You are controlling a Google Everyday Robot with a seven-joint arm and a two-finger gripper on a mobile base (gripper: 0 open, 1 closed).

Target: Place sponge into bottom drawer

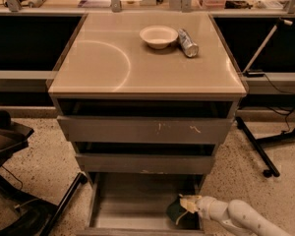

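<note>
The bottom drawer (123, 208) is pulled open at the foot of the grey cabinet and shows its flat grey floor. My gripper (185, 205), on a white arm coming in from the lower right, reaches into the drawer's right front corner. It is shut on the sponge (175, 212), a dark green lump at its tip, low over the drawer floor. I cannot tell whether the sponge touches the floor.
Two grey drawers (145, 130) above stand slightly open. On the cabinet top sit a white bowl (158, 36) and a silver can (188, 43). A dark chair base (19, 200) stands at the left, and a black stand leg (255, 149) at the right.
</note>
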